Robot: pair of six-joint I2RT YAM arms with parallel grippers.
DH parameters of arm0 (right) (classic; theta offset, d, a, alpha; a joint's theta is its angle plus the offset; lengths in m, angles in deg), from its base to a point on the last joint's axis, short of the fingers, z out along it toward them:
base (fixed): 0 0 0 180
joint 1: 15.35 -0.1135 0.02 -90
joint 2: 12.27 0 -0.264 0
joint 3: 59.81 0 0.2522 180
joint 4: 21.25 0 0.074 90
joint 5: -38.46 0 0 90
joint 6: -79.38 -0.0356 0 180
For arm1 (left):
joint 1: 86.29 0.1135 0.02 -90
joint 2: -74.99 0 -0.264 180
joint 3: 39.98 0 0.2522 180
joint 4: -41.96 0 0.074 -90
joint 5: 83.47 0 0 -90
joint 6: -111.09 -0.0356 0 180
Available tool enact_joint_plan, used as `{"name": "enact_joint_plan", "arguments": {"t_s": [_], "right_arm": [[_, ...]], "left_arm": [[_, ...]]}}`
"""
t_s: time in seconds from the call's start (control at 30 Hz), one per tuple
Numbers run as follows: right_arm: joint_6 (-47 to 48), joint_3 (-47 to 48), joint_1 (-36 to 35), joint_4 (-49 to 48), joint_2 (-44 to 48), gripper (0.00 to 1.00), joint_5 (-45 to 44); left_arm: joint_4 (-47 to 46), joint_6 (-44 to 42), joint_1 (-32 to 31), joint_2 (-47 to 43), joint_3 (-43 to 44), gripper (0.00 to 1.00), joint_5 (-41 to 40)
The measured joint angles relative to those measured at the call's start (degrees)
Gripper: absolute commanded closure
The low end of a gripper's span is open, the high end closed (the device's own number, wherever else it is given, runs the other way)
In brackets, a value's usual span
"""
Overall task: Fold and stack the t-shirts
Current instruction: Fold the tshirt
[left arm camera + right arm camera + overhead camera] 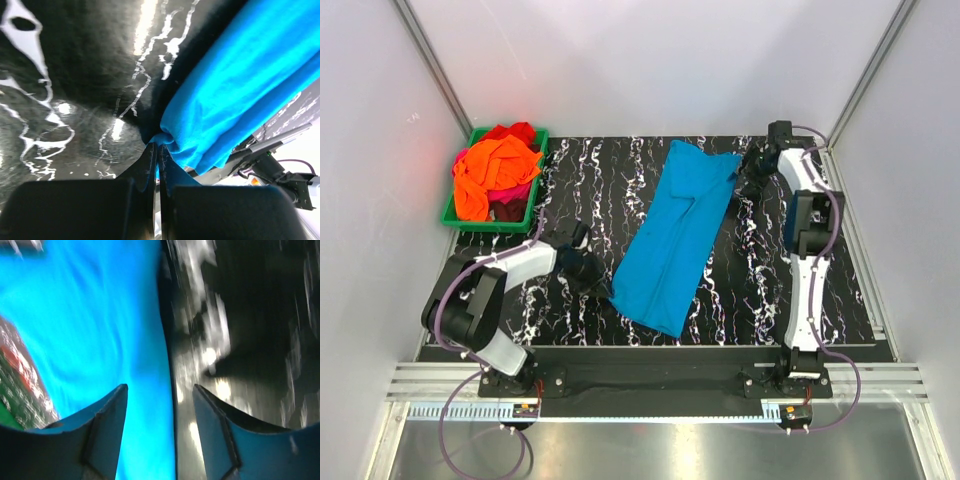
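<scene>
A turquoise-blue t-shirt (675, 235) lies folded lengthwise as a long strip, running diagonally across the black marbled table (570, 190). My left gripper (603, 285) is shut on the shirt's near left corner; the left wrist view shows the pinched cloth (235, 90) bunched at the fingertips (149, 152). My right gripper (748, 178) is open at the shirt's far right corner; in the right wrist view it (160, 390) straddles the edge of the cloth (100, 330). More t-shirts, orange (492, 170), red (515, 131) and magenta, are heaped in the bin.
A green plastic bin (458, 214) stands at the far left corner of the table. White enclosure walls close in on the left, back and right. A metal rail (640, 380) runs along the near edge by the arm bases.
</scene>
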Motion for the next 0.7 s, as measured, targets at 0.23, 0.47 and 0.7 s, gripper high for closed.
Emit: {"name": "enact_joint_plan", "arguments": {"t_s": [0.23,0.47,0.7], "right_arm": [[-5.3,-30.3,-4.2,3.6,30.3,0.51,-2.0],[-14.5,-51.9,-26.2,-1.3,53.0,0.85,-1.3],[-24.8,-68.1,-40.9,-7.5,55.9,0.87,-2.0]], "left_arm": [[2.0,-3.0,-0.7,0.8,1.6,0.88,-0.3],[10.1,-7.4,-0.1,-3.3,2.1,0.56,-8.9],[12.0,-8.5,0.5,-10.9,3.4,0.5,-11.6]]}}
